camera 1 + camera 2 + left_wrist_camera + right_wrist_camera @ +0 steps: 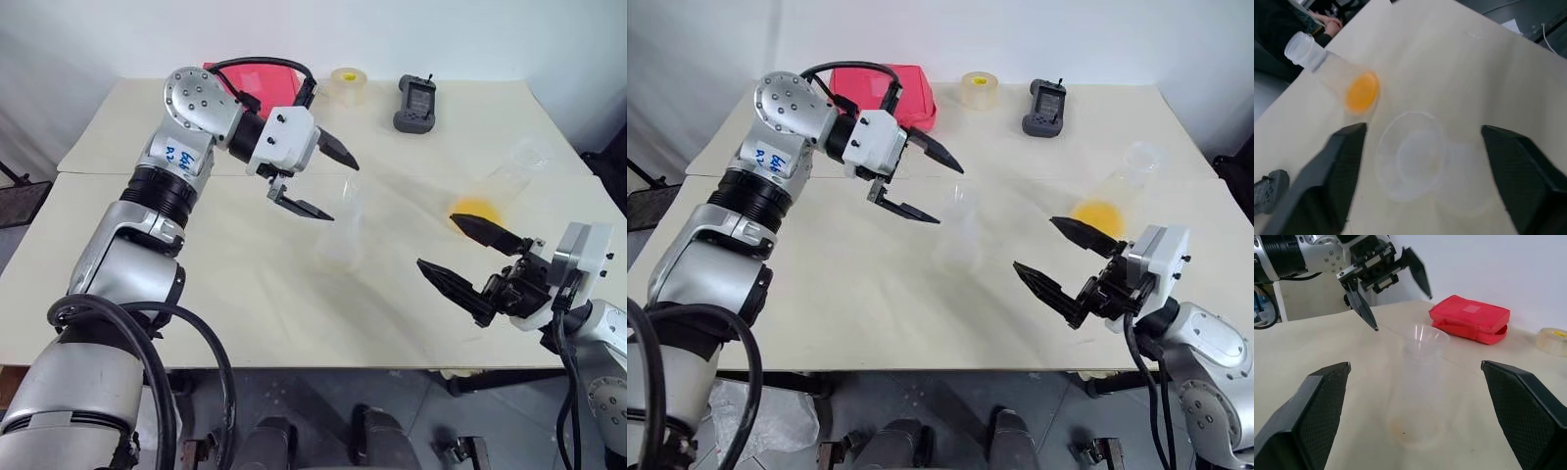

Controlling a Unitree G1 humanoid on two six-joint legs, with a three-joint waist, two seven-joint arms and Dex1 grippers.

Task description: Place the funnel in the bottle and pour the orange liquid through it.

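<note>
Your left gripper (315, 179) hangs above the table (245, 294) with its jaws spread wide and nothing between them. It sits just off the bottle's rim, at about ten o'clock from it in the head view.

The bottle (343, 235) stands upright near the table's centre. The funnel (1425, 335) rests in its mouth, its wide rim sitting at the top. In the left wrist view the funnel's round rim (1409, 161) lies between the two fingers, apart from both.

Your right gripper (470, 259) is at roughly four o'clock from the bottle, well apart from it. Its jaws are also fully spread and hold nothing. In the right wrist view the bottle stands between its fingers, untouched.

A clear flask (495, 186) stands upright at about two o'clock from the bottle. The orange liquid (475, 210) is pooled at its wide base, just beyond the right gripper's upper finger. That finger does not touch the flask.

At the table's far edge, from eleven to one o'clock, you have a red pouch (906, 93), a tape roll (348, 86) and a dark handheld device (415, 103). In the left wrist view a person's hand (1327, 20) shows beyond the table edge near the flask's neck.
</note>
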